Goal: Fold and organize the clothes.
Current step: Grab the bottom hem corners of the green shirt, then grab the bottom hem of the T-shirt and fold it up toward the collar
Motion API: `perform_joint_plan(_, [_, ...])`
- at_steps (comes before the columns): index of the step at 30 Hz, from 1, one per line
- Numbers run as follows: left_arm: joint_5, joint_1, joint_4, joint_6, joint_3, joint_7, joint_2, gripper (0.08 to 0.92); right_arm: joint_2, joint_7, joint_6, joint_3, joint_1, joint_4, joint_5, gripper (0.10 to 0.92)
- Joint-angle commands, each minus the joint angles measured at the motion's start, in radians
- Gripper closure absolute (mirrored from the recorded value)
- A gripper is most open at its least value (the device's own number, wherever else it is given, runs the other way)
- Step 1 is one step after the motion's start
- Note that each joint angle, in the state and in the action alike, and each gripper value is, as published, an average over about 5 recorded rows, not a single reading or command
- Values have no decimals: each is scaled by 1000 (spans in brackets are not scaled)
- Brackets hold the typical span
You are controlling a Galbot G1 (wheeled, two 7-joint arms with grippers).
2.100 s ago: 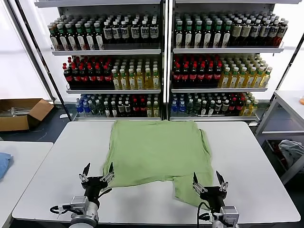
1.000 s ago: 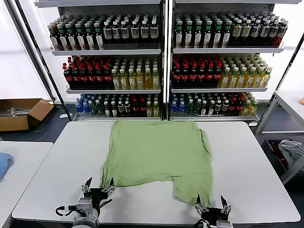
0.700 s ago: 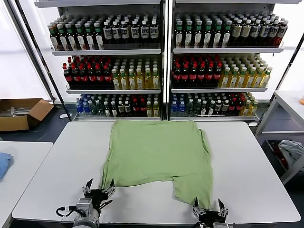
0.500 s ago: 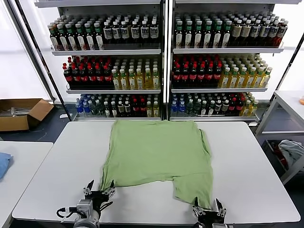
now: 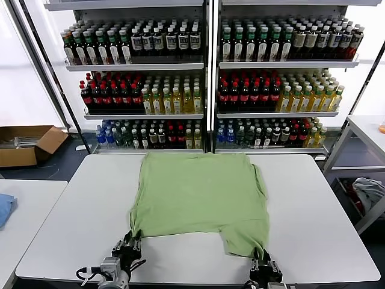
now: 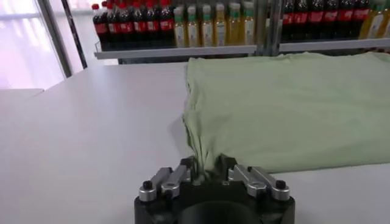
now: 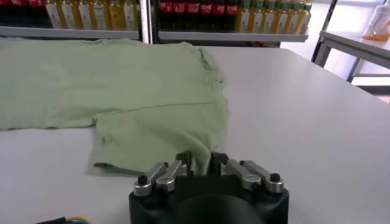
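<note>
My left gripper (image 5: 128,245) sits at the table's (image 5: 66,205) near edge, fingers pinched on the near-left corner of the light green shirt (image 5: 198,195). The shirt lies spread across the table's middle. My right gripper (image 5: 262,262) pinches its near-right corner.

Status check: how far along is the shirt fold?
Done: the green shirt lies spread on the white table. In hand: the left claw pinches the near left corner, and the right claw pinches the near right corner. Left: no fold is made yet, and nothing is stacked or put away.
</note>
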Motion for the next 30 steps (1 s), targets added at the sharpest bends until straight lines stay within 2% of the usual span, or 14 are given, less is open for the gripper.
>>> perform_joint_plan(1, [-13, -1, 10, -16, 7, 1, -5, 761, 0, -22, 27, 2, 5, 2, -2, 910])
perform_joint_plan(6, [-60, -17, -5, -84, 15, -6, -11, 890, -1, -62, 77, 16, 27, 19, -4, 918])
perform_joint_plan(9, [-88, -37, -8, -131, 20, -14, -19, 915, 1, -89, 109, 26, 51, 23, -5, 918])
perform_joint_plan(18, [-127, -132, 0, -251, 36, -32, -28, 916, 13, -156, 141, 66, 198, 1, -5, 918])
perform_joint_plan(30, [-188, -344, 152, -260, 23, -63, 8, 916, 23, -210, 117, 73, 490, -182, -1, 918])
